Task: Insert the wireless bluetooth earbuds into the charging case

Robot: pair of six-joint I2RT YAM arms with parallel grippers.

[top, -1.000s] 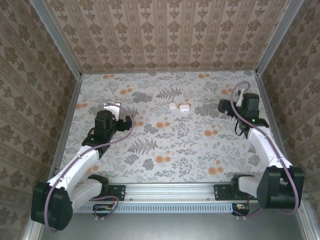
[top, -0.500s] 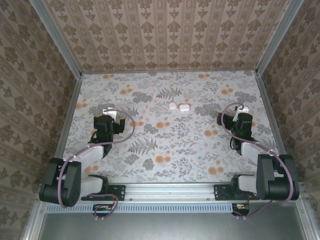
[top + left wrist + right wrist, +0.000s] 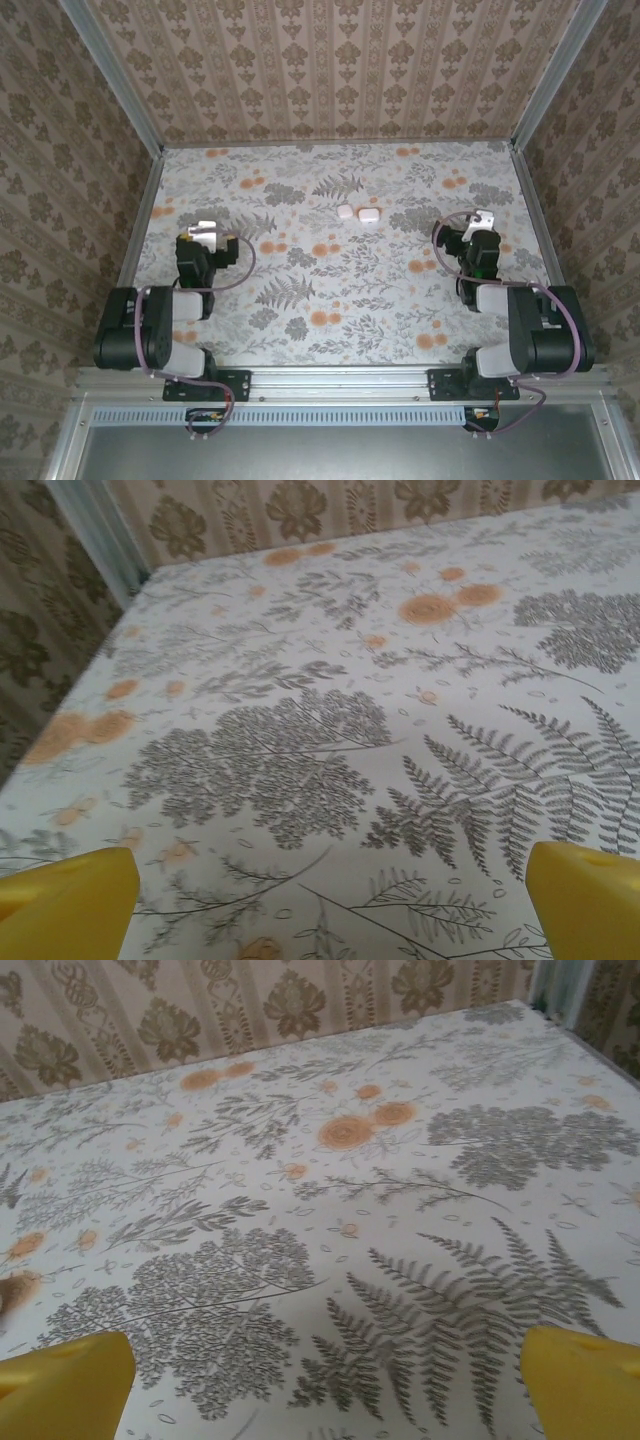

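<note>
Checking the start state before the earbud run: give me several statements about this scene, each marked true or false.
1. The left fingers stand wide apart with nothing between them. True.
2. The right fingers are shut on a white piece. False: they are open and hold nothing.
3. Two small white pieces lie side by side on the table, towards its far middle. True.
4. One white piece touches the left fingers. False: both pieces lie out in the middle, well apart from either pair of fingers.
5. The table has a plain grey top. False: it is covered in a leaf and orange flower print.
</note>
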